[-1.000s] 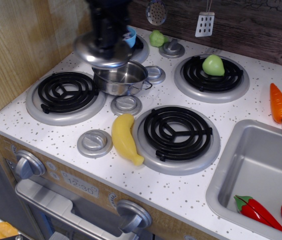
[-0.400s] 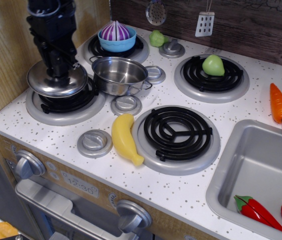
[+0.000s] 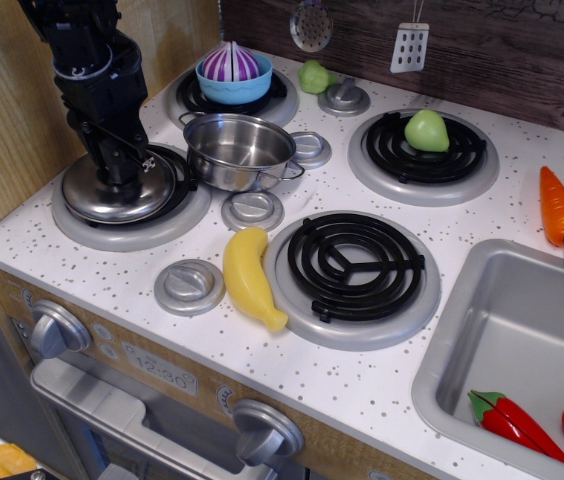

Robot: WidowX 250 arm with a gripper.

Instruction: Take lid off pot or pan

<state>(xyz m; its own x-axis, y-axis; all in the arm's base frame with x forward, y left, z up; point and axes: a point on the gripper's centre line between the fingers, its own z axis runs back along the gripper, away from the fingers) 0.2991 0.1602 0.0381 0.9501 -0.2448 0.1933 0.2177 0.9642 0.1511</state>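
Note:
The shiny steel lid (image 3: 112, 195) lies on the front-left burner (image 3: 132, 215). My black gripper (image 3: 120, 176) comes down from the upper left and sits on the lid's centre, over the knob, which it hides. Whether the fingers still clamp the knob cannot be told. The small steel pot (image 3: 240, 150) stands open and empty just right of the burner, its wire handles at the left and right.
A blue bowl with a purple-striped onion (image 3: 233, 72) sits on the back-left burner. A yellow banana (image 3: 250, 277) lies between the front burners. Grey stove discs (image 3: 189, 286), a green pear (image 3: 426, 130), a carrot (image 3: 562, 215) and a sink (image 3: 522, 340) with red vegetables are to the right.
The gripper carried the lid from above the pot leftward and down onto the front-left burner. The pot stayed in place, uncovered.

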